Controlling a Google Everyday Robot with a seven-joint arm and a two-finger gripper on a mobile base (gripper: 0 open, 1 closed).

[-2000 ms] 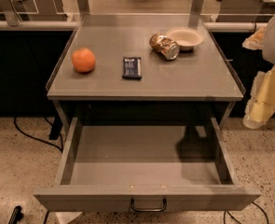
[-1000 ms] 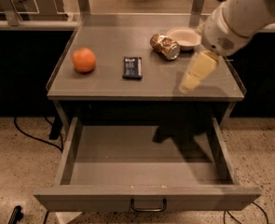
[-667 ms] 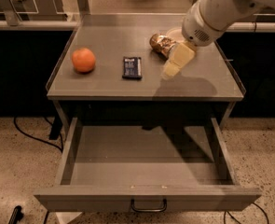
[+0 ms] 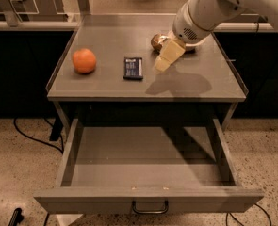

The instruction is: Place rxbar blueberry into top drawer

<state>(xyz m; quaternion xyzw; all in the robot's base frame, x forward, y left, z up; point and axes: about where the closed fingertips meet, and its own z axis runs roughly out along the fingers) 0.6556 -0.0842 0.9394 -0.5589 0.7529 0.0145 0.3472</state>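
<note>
The rxbar blueberry [image 4: 133, 68] lies flat on the grey table top [image 4: 105, 32], a dark navy wrapper with pale print, right of the orange [image 4: 84, 60]. My gripper [image 4: 163, 62] hangs above the table top just right of the bar, apart from it, with the white arm coming in from the upper right. The top drawer [image 4: 148, 199] stands pulled fully open below the table, its inside bare, with a small dark handle [image 4: 150, 207] at the centre of its front panel.
A shiny brown-gold can [image 4: 156, 42] lies behind my gripper, partly hidden by the arm. The table has a raised rim on the sides. Cables [image 4: 32, 135] lie on the speckled floor at the left.
My arm has swung in from the right over the table and moved left, bringing the gripper close to the bar. The bar, orange and drawer have not moved.
</note>
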